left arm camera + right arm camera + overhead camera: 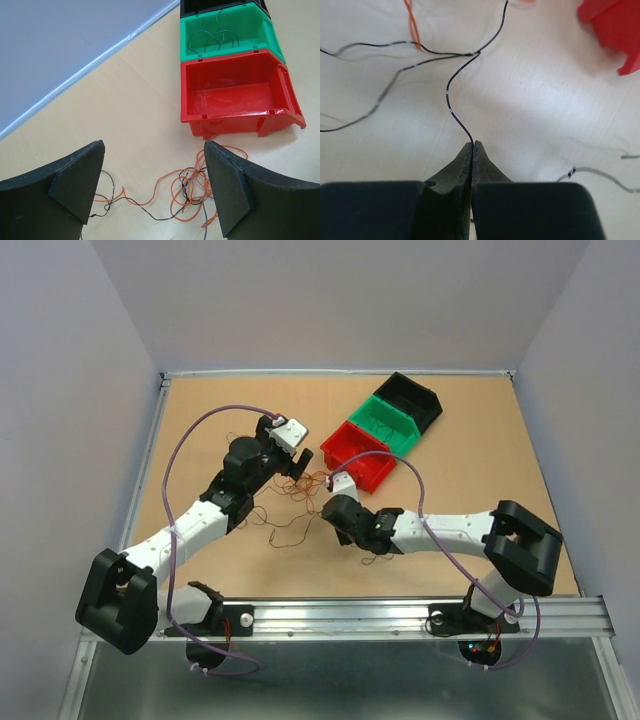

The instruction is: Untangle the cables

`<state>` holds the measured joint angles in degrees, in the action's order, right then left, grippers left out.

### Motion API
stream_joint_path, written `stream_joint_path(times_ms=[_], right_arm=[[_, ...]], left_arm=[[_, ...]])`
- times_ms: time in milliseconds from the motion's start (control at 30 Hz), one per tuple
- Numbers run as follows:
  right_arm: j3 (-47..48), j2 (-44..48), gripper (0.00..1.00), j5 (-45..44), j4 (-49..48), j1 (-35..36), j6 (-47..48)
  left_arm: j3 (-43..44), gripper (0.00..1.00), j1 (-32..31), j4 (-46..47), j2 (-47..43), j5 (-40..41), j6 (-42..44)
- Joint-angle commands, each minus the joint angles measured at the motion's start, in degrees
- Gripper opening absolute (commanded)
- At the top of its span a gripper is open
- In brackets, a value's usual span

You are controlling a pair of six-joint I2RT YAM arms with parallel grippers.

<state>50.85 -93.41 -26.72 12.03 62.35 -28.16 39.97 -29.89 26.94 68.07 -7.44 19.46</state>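
The cables are thin curly wires, orange and black, in a loose tangle (310, 485) on the table between my two grippers. In the left wrist view the tangle (200, 190) lies just in front of the red bin (220, 120). My left gripper (155, 185) is open and empty above it, one finger on each side. It also shows in the top view (300, 468). My right gripper (472, 144) is shut on one black wire (451, 100), which runs from its fingertips up to a knot with other black wires. An orange wire (412, 22) lies beyond.
Three bins stand in a row at the back right: red (365, 472), green (400, 440) and black (415, 390). The green bin (192, 37) holds several dark wires; the red bin looks empty. Loose wires (285, 530) lie nearer the front. Grey walls surround the table.
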Motion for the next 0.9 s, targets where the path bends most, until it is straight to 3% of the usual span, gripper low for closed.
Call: stream_joint_path(times_ms=[0,233,400,700,867], right_arm=[[1.79,7.96,0.01,-2.81,-2.10,0.49,2.67],[6.53,25.00,0.01,-0.26,-5.00,2.52,11.02],[10.93,30.56,0.01,-0.97,-6.32,2.43,17.78],[22.26,30.57,0.01,5.97,-7.02,2.43,25.87],[26.75,27.14,0.01,8.08,-7.11,2.43,27.64]], left_arm=[[-0.24,0.92,0.01,3.82,0.39,-0.82,0.84],[-1.29,0.92,0.18,5.76,-0.04,-0.73,0.93],[-1.21,0.92,0.88,6.02,0.30,-0.82,0.49],[-2.08,0.93,3.95,7.60,-0.04,-9.68,0.23],[-2.61,0.95,13.17,10.41,-2.50,-19.69,-6.00]])
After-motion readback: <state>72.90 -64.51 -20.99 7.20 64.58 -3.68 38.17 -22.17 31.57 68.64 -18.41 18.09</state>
